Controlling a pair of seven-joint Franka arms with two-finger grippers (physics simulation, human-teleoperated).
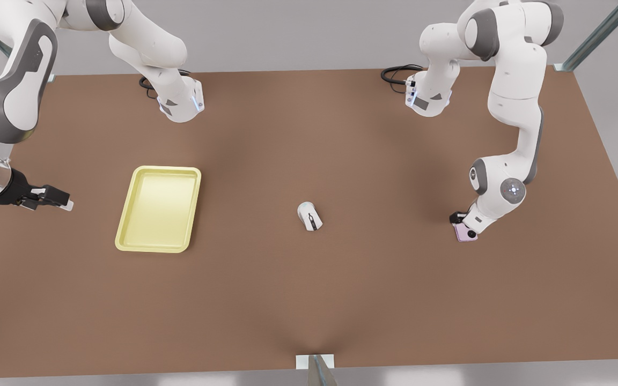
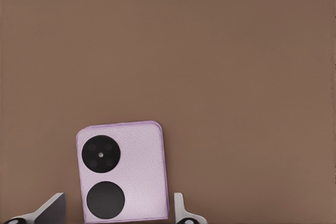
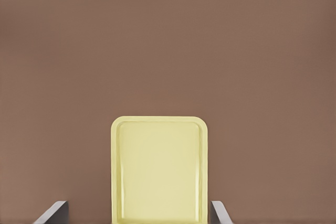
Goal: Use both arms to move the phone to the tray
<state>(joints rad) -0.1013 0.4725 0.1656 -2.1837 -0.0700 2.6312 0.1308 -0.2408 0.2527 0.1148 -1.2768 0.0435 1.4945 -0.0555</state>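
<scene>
Brown tabletop carries everything: the tray [image 1: 159,209] sits toward the front view's left, a mouse [image 1: 309,215] near the middle, and the phone [image 1: 465,233] lies flat far off at the right. The left gripper [image 2: 118,211] is down over the phone, fingers [image 2: 52,208] spread to either side and not yet touching it. To grip well, it should likely settle lower, stay centred across the phone's width, then close squarely on the side edges so the slab does not twist. The right gripper [image 1: 54,199] waits spread just left of the tray.
</scene>
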